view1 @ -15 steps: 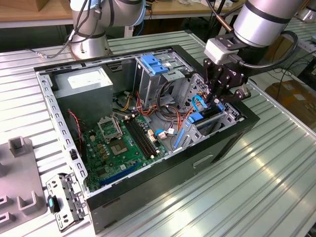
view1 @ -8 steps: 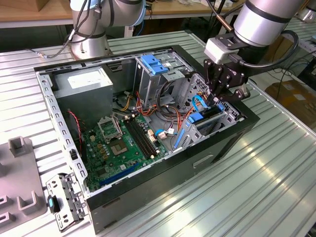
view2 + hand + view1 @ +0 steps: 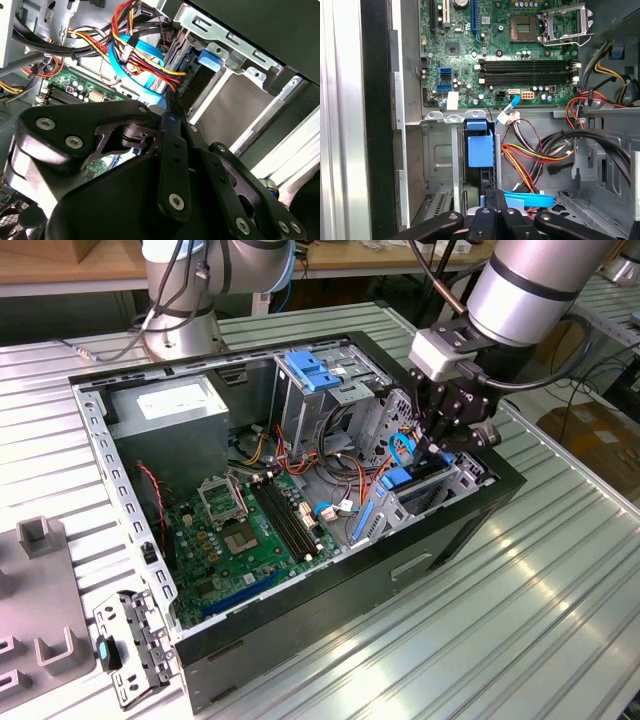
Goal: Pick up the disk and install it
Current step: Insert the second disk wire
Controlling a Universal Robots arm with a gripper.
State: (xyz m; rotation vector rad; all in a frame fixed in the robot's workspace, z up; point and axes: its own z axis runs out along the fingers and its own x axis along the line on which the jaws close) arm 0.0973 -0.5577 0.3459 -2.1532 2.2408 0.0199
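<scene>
The disk [image 3: 404,481] stands on edge in the low drive bay [image 3: 455,480] at the open computer case's corner, on the exterior view's right. Its blue carrier rails show in both wrist views, disk [image 3: 480,150] and disk [image 3: 210,58], seated between the bay's metal walls. My gripper [image 3: 432,452] hangs straight over that bay. Its black fingers are pressed together, gripper [image 3: 496,194], with the tips right at the disk's near end and nothing visible between them. In the second wrist view the gripper [image 3: 169,104] points at the bay beside the bundle of wires.
Red, yellow and blue cables [image 3: 385,455] crowd the space beside the bay. A tall metal cage with a blue bracket [image 3: 315,370] stands behind, a grey power-supply box [image 3: 170,410] further along, and the green motherboard [image 3: 250,530] lies on the case floor. A loose metal panel [image 3: 130,648] lies on the table.
</scene>
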